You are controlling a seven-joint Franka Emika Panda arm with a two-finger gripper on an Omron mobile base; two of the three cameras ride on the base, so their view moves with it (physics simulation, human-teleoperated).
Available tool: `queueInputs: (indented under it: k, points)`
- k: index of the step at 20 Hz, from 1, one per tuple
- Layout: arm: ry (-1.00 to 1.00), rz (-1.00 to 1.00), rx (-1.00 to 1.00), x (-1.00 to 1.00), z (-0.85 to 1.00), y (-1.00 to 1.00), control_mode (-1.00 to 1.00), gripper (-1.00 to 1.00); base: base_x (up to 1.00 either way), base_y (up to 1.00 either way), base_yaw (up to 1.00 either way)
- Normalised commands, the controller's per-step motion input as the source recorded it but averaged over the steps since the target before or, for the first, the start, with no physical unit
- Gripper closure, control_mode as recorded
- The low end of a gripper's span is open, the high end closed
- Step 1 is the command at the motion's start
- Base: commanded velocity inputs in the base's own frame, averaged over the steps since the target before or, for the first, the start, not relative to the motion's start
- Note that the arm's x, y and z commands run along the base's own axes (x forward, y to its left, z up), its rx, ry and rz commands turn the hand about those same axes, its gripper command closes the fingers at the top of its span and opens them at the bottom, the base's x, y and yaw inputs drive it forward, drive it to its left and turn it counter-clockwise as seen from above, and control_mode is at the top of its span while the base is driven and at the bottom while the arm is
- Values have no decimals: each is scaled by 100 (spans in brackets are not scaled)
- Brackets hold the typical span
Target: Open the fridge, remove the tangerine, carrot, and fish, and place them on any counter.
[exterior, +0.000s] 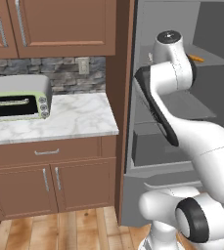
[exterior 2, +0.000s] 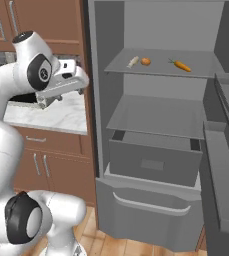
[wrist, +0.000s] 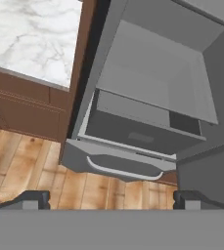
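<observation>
The fridge (exterior 2: pixel 156 30) stands open, its door (exterior 2: pixel 226 150) swung out to the right. On its top shelf lie the pale fish (exterior 2: pixel 133 61), the round tangerine (exterior 2: pixel 145 61) and the carrot (exterior 2: pixel 181 65), side by side. An orange tip of the carrot (exterior: pixel 196 58) peeks past the arm in the left base view. My gripper (wrist: pixel 111 197) is open and holds nothing, its fingertips (wrist: pixel 33 199) spread wide. It hovers outside the fridge near the left wall, over the floor, and looks down at the lower shelves.
A green toaster oven (exterior: pixel 18 100) sits on the left of the counter (exterior: pixel 74 117). Inside the fridge are a bare middle shelf (exterior 2: pixel 156 115) and a grey drawer (exterior 2: pixel 153 162), with a freezer drawer (exterior 2: pixel 146 205) below. Wooden cabinets hang above the counter.
</observation>
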Motion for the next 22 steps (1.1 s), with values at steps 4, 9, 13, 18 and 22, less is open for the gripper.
queueInputs:
  k: [4,9,13,18,22]
  points:
    - [0,2,-8,-2,0,35,-100,-100,0,0,0]
    - [0,4,-5,-18,0,34,-100,-100,0,0,0]
    - [0,1,0,-10,0,29,-100,-100,0,0,0]
    - [8,0,0,1,0,10,100,-100,0,0,0]
    - [0,0,0,0,0,0,100,-100,0,-25,0]
